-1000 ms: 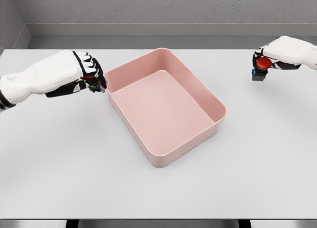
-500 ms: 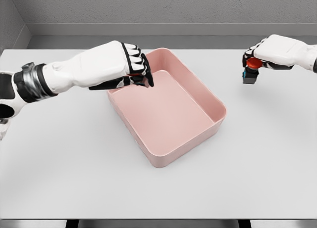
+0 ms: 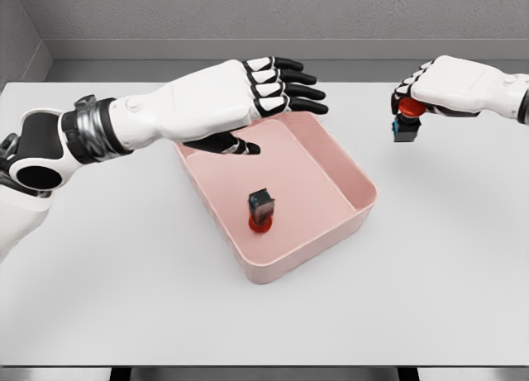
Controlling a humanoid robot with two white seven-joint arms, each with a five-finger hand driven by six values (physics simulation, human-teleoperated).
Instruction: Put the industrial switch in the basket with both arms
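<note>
A pink rectangular basket [image 3: 360,192] sits in the middle of the white table. One industrial switch [image 3: 261,210], dark body with a red button facing down, lies inside it near the front. My left hand [image 3: 277,96] hovers over the basket's far left part with its fingers spread flat and nothing in them. Off to the right of the basket, above the table, my right hand [image 3: 411,104] is shut on a second industrial switch [image 3: 406,123], red button up, dark base hanging below the fingers.
The white table [image 3: 124,265] stretches wide around the basket, with its front edge low in view. A grey wall and ledge run along the back.
My left hand moved right over the basket, opened, and its switch dropped inside. My right hand drifted slightly left toward the basket, still holding its switch.
</note>
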